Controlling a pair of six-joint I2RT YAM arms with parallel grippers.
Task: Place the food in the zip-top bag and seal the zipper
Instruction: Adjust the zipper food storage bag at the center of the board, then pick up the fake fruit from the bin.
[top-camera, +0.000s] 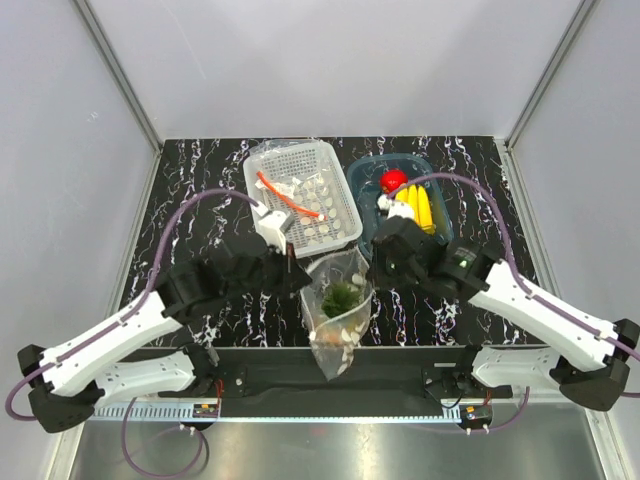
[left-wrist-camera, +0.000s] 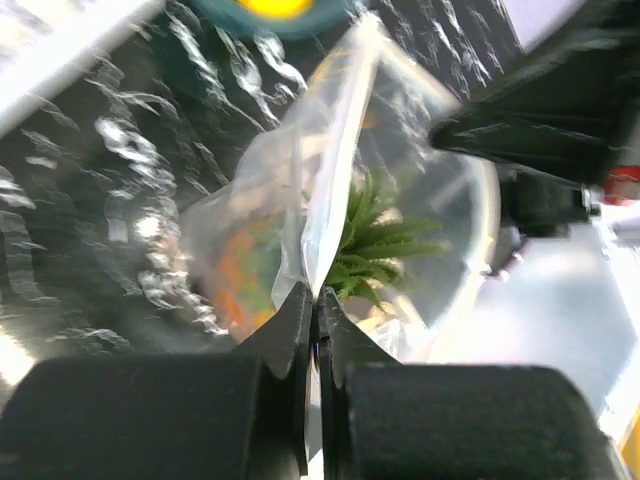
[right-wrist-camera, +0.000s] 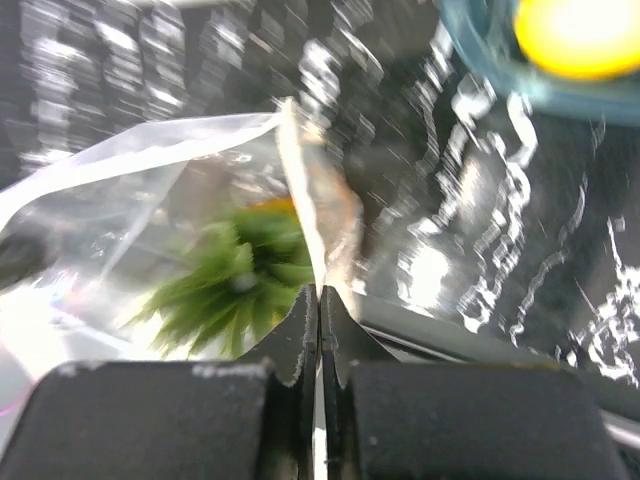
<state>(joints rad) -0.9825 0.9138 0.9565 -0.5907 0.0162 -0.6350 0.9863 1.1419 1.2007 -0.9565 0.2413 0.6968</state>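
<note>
The clear zip-top bag is held up between both grippers, its mouth spread open. The orange piece with green leaves lies inside; its leaves show in the left wrist view and the right wrist view. My left gripper is shut on the bag's left mouth edge. My right gripper is shut on the right mouth edge. The red fruit, the yellow banana bunch and the lemon sit in the blue-tinted tub. The zipper strip is not distinct.
A white perforated basket stands at the back centre-left with an orange-red stick and white items inside. The blue-tinted tub stands to its right. A black bar runs along the table's near edge under the bag's bottom.
</note>
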